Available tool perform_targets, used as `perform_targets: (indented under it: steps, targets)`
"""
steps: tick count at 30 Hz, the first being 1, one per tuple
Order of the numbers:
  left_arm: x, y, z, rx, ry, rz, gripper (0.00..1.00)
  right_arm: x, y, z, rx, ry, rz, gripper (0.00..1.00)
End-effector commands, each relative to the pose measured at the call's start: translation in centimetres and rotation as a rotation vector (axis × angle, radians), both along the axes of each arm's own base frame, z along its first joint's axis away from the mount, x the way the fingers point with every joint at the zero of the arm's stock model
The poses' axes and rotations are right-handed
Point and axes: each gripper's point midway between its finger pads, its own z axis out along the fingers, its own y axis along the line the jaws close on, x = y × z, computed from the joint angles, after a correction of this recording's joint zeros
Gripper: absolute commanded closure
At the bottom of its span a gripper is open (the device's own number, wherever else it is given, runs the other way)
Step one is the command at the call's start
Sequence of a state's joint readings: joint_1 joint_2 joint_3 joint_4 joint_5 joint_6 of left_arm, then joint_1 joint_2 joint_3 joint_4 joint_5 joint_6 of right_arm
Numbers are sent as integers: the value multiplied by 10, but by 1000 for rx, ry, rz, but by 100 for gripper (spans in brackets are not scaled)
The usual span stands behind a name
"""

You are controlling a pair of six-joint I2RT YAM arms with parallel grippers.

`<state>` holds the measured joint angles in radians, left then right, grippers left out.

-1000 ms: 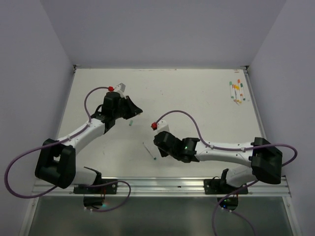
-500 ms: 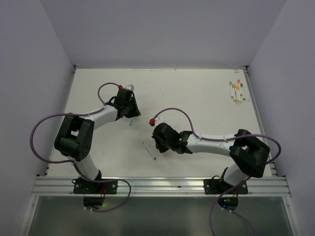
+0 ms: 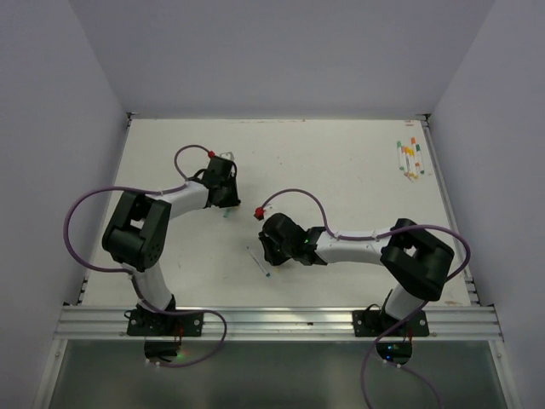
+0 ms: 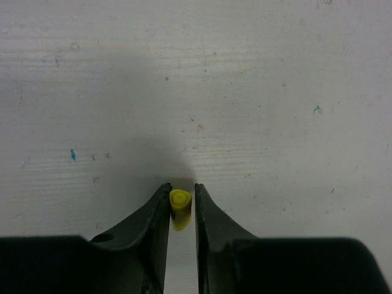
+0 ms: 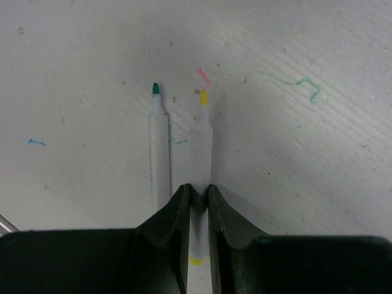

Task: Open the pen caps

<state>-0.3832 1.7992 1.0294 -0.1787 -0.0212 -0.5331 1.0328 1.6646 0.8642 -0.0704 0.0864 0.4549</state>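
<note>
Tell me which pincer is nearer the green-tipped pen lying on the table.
Right. The right pincer, gripping the yellow-tipped pen, sits right beside the green-tipped pen. The left pincer, with the yellow cap between its open fingers, is farther up the table, to the pen's left.

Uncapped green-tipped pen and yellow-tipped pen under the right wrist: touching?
Apart. The right wrist view shows a strip of bare table between the white-barrelled green-tipped pen and the white-barrelled yellow-tipped pen along their visible length.
</note>
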Motion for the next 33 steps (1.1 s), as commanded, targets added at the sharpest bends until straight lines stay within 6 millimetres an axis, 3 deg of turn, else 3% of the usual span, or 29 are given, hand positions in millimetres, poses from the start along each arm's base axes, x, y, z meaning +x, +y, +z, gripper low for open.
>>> perform_targets:
  steps: [1, 3, 9, 14, 17, 22, 24, 26, 27, 28, 29, 32, 33]
  targets:
    - [2, 5, 8, 38, -38, -1, 76, 8, 13, 14, 73, -31, -11, 83]
    - [1, 6, 12, 33, -49, 2, 72, 8, 13, 15, 74, -30, -14, 78]
    - [1, 5, 19, 20, -66, -4, 62, 9, 13, 18, 65, -30, -18, 74]
    - [5, -2, 43, -25, -119, -16, 51, 13, 9, 25, 56, -53, -27, 67]
    - [12, -6, 74, -54, -173, -24, 48, 17, 5, 36, 62, -85, -49, 64]
    - [20, -23, 151, -155, -308, -78, 44, 44, -16, 69, 74, -164, -145, 61]
    - [16, -28, 181, -204, -360, -101, 44, 68, -41, 87, 83, -193, -230, 57]
    - [10, -33, 198, -257, -394, -114, 43, 90, -62, 105, 82, -238, -298, 52]
    - [1, -38, 210, -308, -424, -145, 43, 111, -93, 117, 51, -284, -402, 46]
    - [-4, -41, 216, -347, -431, -149, 42, 124, -105, 128, 47, -319, -446, 42]
    - [-12, -42, 228, -384, -457, -160, 42, 144, -131, 136, 24, -355, -508, 40]
    - [-30, -52, 229, -482, -461, -199, 41, 181, -173, 158, 8, -440, -627, 34]
    - [-41, -53, 226, -508, -450, -219, 41, 202, -201, 165, 35, -461, -697, 34]
